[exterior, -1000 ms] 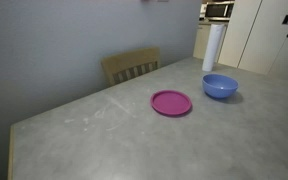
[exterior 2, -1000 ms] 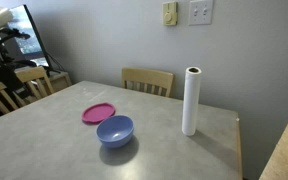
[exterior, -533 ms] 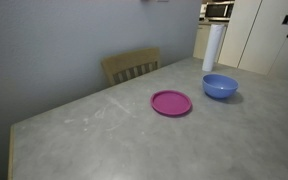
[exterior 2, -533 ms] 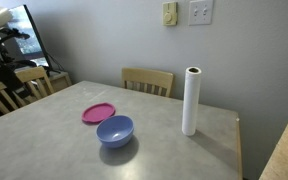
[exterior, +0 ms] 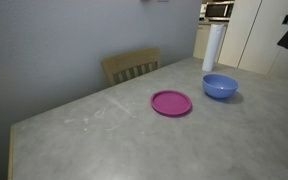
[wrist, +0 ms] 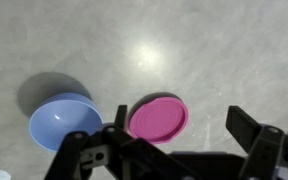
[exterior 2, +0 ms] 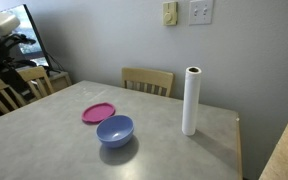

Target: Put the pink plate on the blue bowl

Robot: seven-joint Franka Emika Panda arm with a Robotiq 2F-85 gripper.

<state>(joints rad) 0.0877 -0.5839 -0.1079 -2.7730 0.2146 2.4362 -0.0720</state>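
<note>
Up close, the end effector (wrist: 177, 118) hangs above the desk (wrist: 214, 40) with its jaws spread wide, gripping nothing and touching nothing. Beneath it the pink plate (wrist: 158, 118) lies flat just beside the blue bowl (wrist: 64, 122), not touching it, both well inside the desk's edges. Farther off, a paper towel roll (exterior 2: 191, 100) stands upright near a corner, and a chair (exterior 2: 147, 80) sits at the far edge.

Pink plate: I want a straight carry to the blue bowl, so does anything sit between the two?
Nothing visible does. The pink plate lies beside the blue bowl with only bare table between them; the paper towel roll stands off to the side, clear of that path.
</note>
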